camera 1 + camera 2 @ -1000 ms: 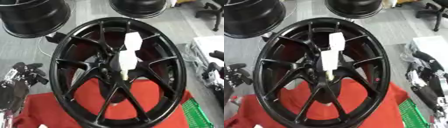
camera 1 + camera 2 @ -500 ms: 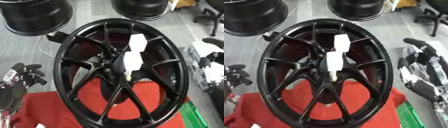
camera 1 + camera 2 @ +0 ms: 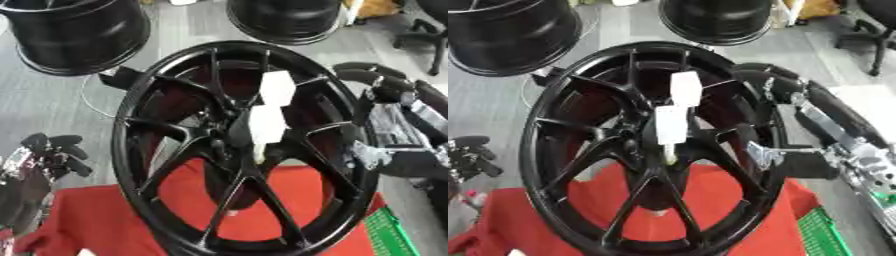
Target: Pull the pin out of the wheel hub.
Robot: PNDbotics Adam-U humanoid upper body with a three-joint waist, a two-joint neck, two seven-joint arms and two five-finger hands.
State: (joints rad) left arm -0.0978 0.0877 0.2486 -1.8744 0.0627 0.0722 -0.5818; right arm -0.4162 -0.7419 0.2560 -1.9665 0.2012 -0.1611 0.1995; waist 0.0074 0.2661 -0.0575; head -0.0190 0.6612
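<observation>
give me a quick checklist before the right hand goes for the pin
1. Pin seated in the hub: ok, white pin stands at the centre.
2. Pin clear of other things: ok, nothing covers it.
3. Right hand near the pin: not ok, it is at the right side of the rim, short of the pin.
4. Right hand free to grasp: ok, its fingers are open and empty.
5. Left hand out of the way: ok, low at the left, apart from the wheel.

Wheel hub [image 3: 245,150] at frame centre, pin [image 3: 265,124] in its middle.
The hub stands on a cloth [image 3: 96,220] at the bottom. Right hand [image 3: 798,100] reaches its right rim; left hand [image 3: 48,155] sits lower left. Two more wheels [image 3: 79,30] occupy the top.
</observation>
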